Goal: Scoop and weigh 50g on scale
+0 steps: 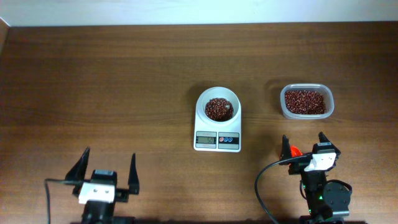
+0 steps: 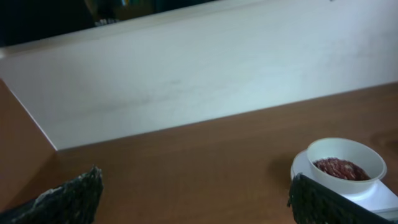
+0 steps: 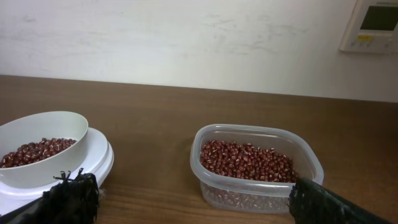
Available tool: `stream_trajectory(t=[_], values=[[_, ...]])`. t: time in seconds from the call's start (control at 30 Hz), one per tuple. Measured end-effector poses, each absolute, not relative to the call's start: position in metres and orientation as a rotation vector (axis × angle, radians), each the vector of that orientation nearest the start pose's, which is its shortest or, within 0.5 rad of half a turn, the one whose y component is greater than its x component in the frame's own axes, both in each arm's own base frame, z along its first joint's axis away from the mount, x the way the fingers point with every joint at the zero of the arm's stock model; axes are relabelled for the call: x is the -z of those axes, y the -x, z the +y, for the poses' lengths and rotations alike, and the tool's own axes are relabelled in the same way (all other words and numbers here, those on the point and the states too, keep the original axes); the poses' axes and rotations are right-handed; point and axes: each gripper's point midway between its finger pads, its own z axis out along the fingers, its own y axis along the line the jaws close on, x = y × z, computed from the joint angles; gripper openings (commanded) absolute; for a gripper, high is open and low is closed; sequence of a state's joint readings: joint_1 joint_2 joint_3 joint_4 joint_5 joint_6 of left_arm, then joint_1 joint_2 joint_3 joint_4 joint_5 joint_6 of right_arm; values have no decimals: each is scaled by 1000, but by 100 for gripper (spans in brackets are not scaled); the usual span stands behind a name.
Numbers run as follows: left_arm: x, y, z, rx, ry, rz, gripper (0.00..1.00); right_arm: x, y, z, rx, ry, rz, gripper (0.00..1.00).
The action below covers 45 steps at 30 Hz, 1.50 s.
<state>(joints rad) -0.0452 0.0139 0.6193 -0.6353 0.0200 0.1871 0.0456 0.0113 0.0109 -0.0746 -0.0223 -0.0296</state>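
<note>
Presently, on the wooden table (image 1: 124, 81):

- Left gripper (image 1: 108, 163): at the near left edge, jaws spread wide apart. Nothing sits between them and they touch nothing. Its wrist view shows both dark fingers (image 2: 68, 200) at the lower corners, with bare wood between.
- Right gripper (image 1: 303, 140): at the near right edge, jaws likewise fully apart and holding nothing.
- Orange-red scoop (image 1: 294, 150): beside the right gripper's left finger. Whether it touches that finger cannot be told.
- Scale (image 1: 217, 140): mid-table, display facing the near edge, well apart from both grippers.
- White bowl (image 1: 201, 106): seated on the scale.
- Beans (image 1: 218, 109): a dark red-brown heap covering the bowl's floor.
- Clear tub (image 1: 307, 86): right of the scale and apart from it, just beyond the right gripper. It holds a fuller layer of the same beans.
</note>
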Motion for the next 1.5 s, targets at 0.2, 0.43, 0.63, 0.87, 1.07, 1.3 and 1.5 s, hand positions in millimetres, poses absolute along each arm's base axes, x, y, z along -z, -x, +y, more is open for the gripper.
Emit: stream_trajectory(t=[0.2, 0.43, 0.63, 0.87, 1.07, 1.3, 1.5], values=[[-254, -202, -12, -79, -185, 1625, 99, -158, -246, 15, -30, 80, 1644, 99], [-215, -224, -13, -76, -184, 1640, 99, -158, -246, 15, -31, 79, 1644, 99], [-188, -236, -14, -75, -185, 1645, 99, -158, -246, 15, -31, 78, 1644, 99], [-168, -244, -14, -76, -183, 1626, 99, -158, -246, 15, -31, 79, 1644, 99], [-159, -246, -14, -63, -168, 1640, 99, -158, -246, 15, -31, 79, 1644, 99], [-158, -246, -11, -20, -94, 1647, 99, -158, -246, 15, -31, 79, 1644, 99], [-158, -246, -11, -14, -88, 1648, 99, -158, -246, 15, -31, 79, 1644, 99]])
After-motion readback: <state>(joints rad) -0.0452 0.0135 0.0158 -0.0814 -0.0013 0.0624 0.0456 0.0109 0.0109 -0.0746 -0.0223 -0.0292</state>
